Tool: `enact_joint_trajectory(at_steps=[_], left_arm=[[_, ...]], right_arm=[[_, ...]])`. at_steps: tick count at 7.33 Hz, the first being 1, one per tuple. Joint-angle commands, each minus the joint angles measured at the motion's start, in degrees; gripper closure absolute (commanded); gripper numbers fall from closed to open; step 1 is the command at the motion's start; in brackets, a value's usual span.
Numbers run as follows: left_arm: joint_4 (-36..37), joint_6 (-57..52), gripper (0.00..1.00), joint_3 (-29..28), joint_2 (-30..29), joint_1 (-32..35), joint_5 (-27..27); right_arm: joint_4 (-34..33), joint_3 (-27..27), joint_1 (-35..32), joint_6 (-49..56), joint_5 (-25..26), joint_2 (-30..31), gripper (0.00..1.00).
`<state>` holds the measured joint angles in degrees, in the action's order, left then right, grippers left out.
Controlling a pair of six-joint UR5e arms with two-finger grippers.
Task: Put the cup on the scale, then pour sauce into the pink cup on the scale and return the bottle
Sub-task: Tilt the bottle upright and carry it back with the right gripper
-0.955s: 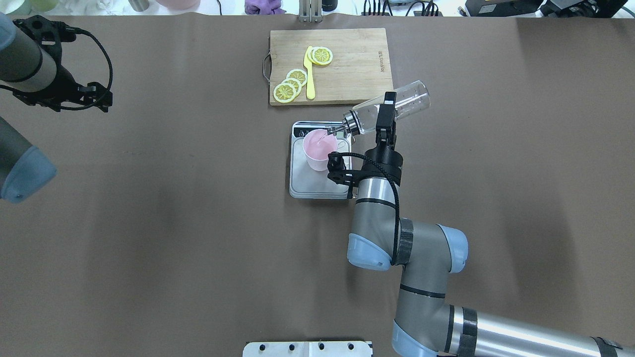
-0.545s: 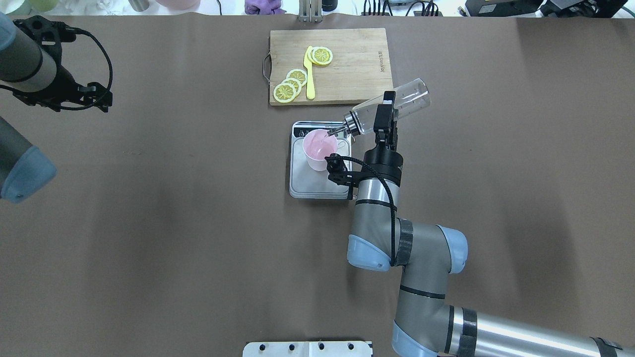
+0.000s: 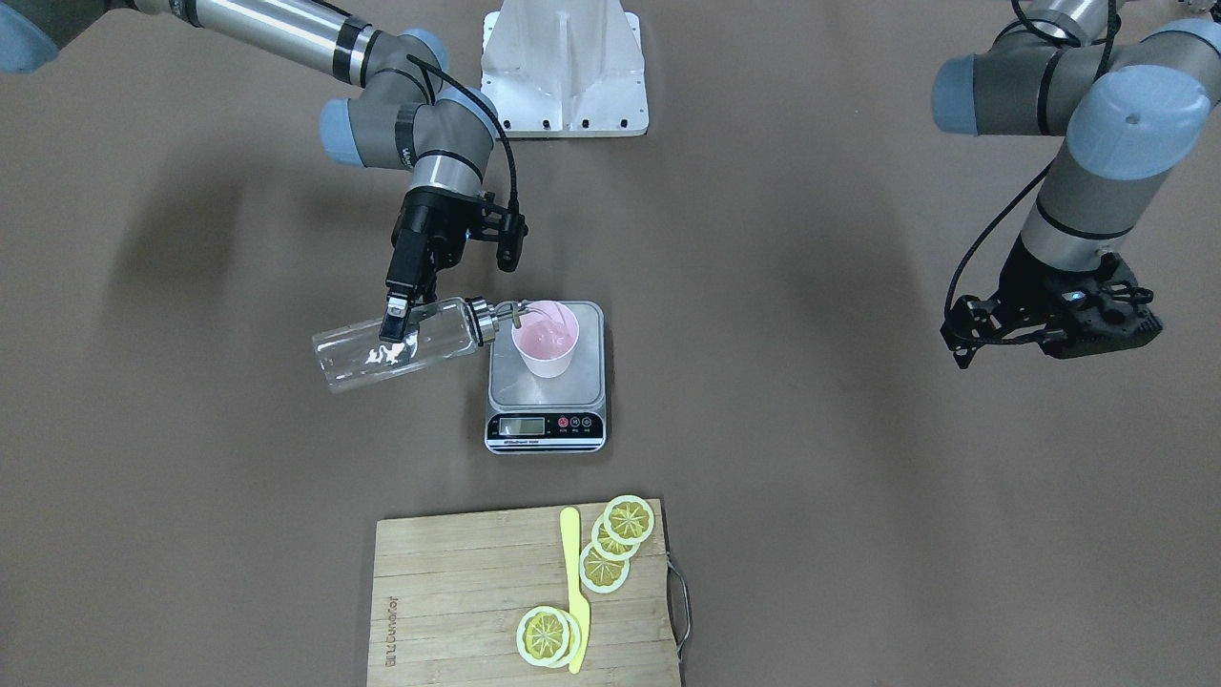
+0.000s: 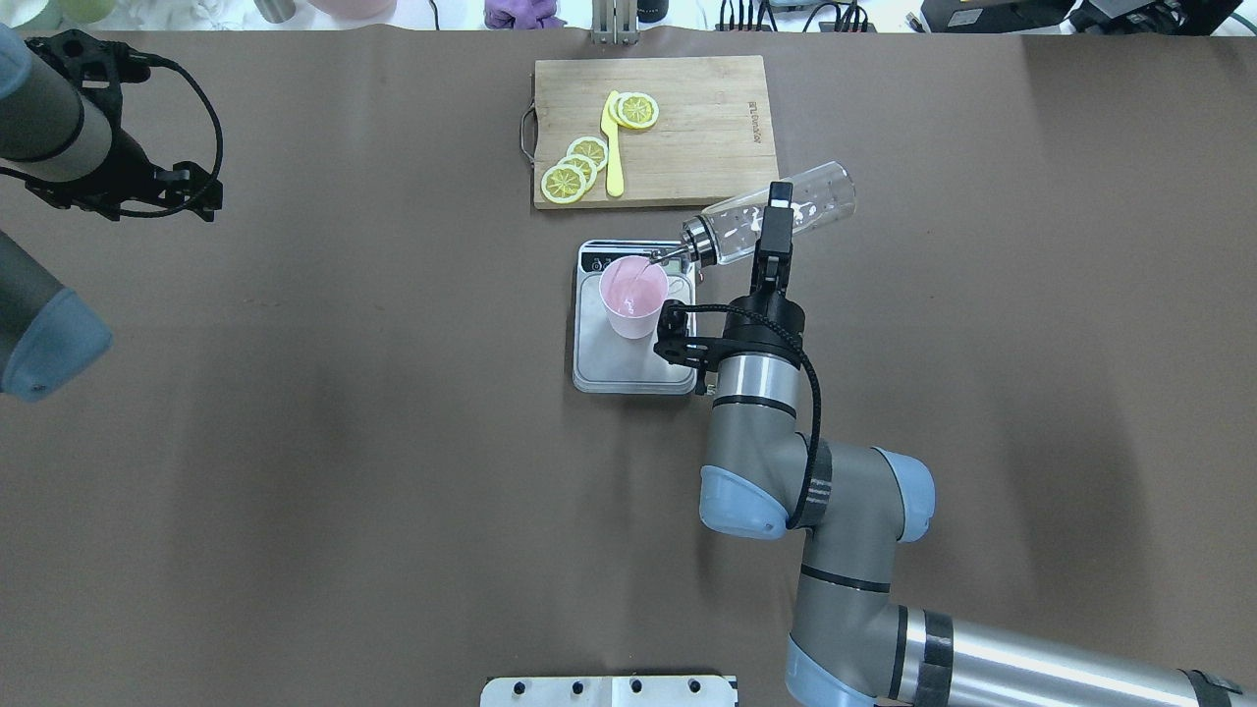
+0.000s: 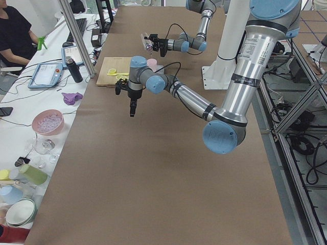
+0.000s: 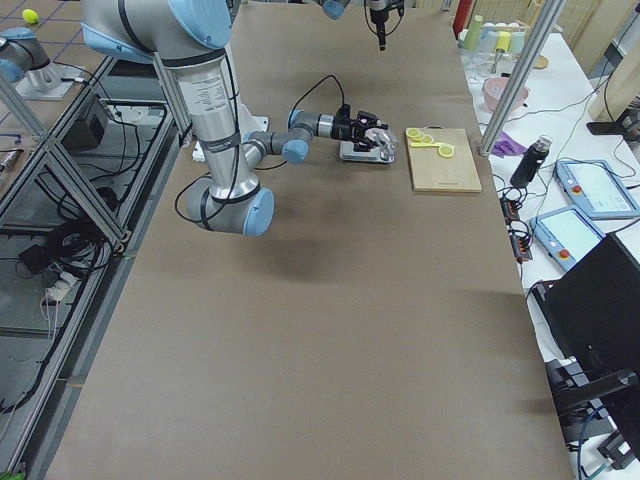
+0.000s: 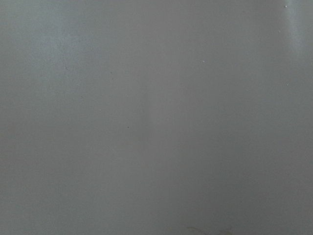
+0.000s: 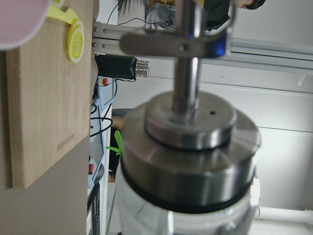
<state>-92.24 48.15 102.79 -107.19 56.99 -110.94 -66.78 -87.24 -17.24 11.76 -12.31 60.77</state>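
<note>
A wide counter (image 4: 344, 442) covered in matte brown sheeting fills the scene, with cluttered side benches along its far edge.

Well left of the scale, the left hand (image 5: 133, 109) hangs idle over bare sheeting. I cannot tell whether its fingers are spread or together.

The small rectangular digital scale (image 4: 614, 363) has a brushed steel platform and a black display strip. On it stands the pale pink tapered plastic cup (image 4: 633, 299), upright, so the first step looks done. Beyond the scale lies a bamboo cutting board (image 4: 707, 128) carrying lemon slices (image 4: 574, 167) and a yellow plastic knife (image 4: 614, 147).

Just right of the scale, the right hand (image 4: 774, 218) pinches the clear cylindrical glass bottle (image 4: 823, 196) around its middle. The bottle is tipped nearly level, and its shiny silver pour-spout cap (image 4: 695, 236) reaches over the cup's rim. Pouring appears under way. The glass shows only pale flecks inside, so little seems left. The cup's interior looks glossy, though how full it is cannot be read.

What remains is righting the bottle and returning it. The smooth glass probably needs a firm grip.
</note>
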Motion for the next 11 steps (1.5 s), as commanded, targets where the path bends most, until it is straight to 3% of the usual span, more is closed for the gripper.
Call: enact_joint_trajectory(at_steps=[1,3,6,8,9,10,11], left_arm=[[0.0,0.3,0.02,0.0,0.0,0.0,0.0],[0.0,0.3,0.02,0.0,-0.1,0.1,0.0],[0.0,0.5,0.02,0.4,-0.3,0.5,-0.1],[0.0,0.5,0.02,0.4,-0.4,0.5,-0.1],[0.0,0.5,0.02,0.5,-0.5,0.5,-0.1],[0.0,0.5,0.02,0.6,-0.6,0.5,-0.1],[0.0,0.5,0.02,0.8,-0.7,0.5,-0.1]], right_arm=[[7.4,0.2,-0.2,-7.1,-3.7,0.9,1.00],[9.4,-0.6,-0.5,-16.3,-9.1,1.3,1.00],[17.6,-0.8,-4.0,-25.7,-16.0,4.8,1.00],[17.7,-1.9,-8.2,-39.2,-25.5,5.6,1.00],[22.6,-3.2,-9.9,-43.7,-29.7,9.0,1.00],[32.6,-2.9,-12.2,-45.2,-34.8,13.8,1.00],[36.3,-2.8,-13.4,-45.7,-37.2,16.8,1.00]])
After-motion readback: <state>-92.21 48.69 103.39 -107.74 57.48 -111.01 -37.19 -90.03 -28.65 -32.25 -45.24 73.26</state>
